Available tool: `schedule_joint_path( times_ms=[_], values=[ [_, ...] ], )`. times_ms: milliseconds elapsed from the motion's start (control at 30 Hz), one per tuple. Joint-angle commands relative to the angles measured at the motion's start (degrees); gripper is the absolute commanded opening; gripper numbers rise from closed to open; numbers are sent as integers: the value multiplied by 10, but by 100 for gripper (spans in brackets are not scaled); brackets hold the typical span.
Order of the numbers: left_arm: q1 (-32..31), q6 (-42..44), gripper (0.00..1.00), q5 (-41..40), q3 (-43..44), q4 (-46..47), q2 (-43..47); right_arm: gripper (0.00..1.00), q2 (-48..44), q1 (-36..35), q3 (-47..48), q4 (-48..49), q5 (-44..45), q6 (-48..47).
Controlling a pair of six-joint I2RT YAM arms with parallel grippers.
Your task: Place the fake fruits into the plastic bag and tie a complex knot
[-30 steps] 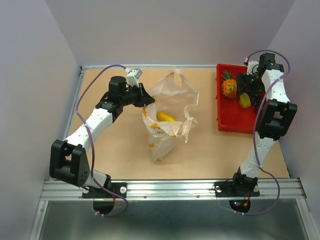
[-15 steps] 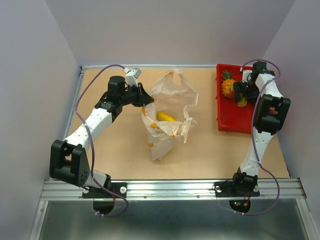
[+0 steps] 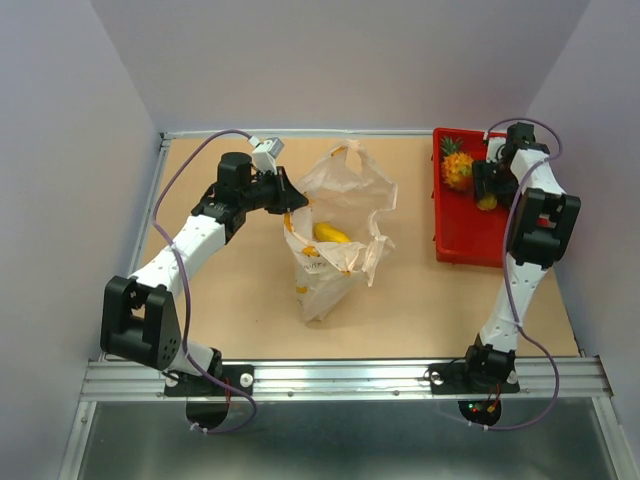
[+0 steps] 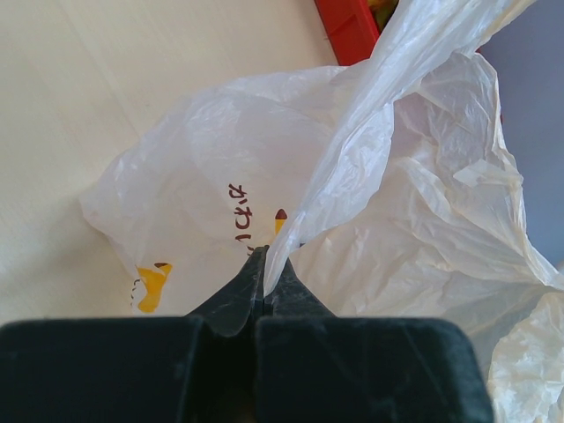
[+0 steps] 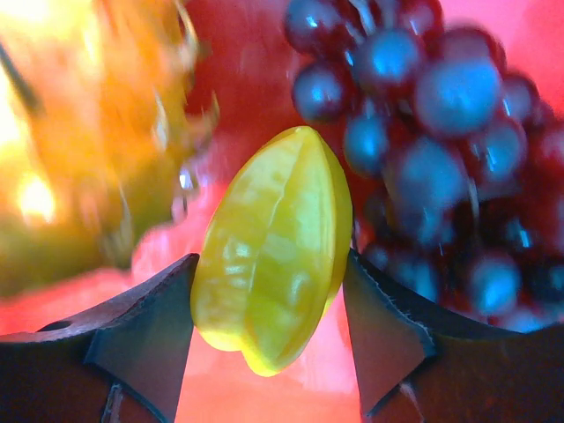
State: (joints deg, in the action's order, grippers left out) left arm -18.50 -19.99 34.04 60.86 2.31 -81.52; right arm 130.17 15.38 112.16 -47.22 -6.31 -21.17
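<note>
The plastic bag (image 3: 340, 230) lies open mid-table with a yellow oblong fruit (image 3: 331, 234) inside. My left gripper (image 3: 293, 200) is shut on the bag's left rim; in the left wrist view the white film (image 4: 397, 176) runs up from between the closed jaws of this gripper (image 4: 264, 256). My right gripper (image 3: 487, 190) is down in the red tray (image 3: 465, 235). In the right wrist view its fingers (image 5: 141, 326) press both sides of a yellow-green star fruit (image 5: 273, 247). A pineapple (image 3: 457, 170) stands to its left and dark grapes (image 5: 423, 115) to its right.
The tray sits at the table's back right corner, against the purple right wall. A raised metal rail (image 3: 340, 375) runs along the near edge by the arm bases. Bare tabletop (image 3: 420, 300) lies between bag and tray.
My right gripper has moved down onto the star fruit in the tray, and its jaws have narrowed onto it. The left gripper and the bag have stayed put.
</note>
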Motion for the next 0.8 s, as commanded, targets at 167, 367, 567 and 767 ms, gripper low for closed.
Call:
schedule_joint_path(
  times_ms=[167, 367, 567, 767],
  values=[
    [3, -1, 0, 17, 17, 23, -2, 26, -185, 19, 67, -68, -146, 10],
    [3, -1, 0, 24, 30, 21, -14, 30, -243, -115, 168, -133, -283, 49],
    [3, 1, 0, 29, 51, 16, -32, 31, -299, -275, 163, -68, -313, 89],
    [4, 4, 0, 28, 58, 16, -35, 30, -314, -404, 105, -55, -292, 59]
  ],
)
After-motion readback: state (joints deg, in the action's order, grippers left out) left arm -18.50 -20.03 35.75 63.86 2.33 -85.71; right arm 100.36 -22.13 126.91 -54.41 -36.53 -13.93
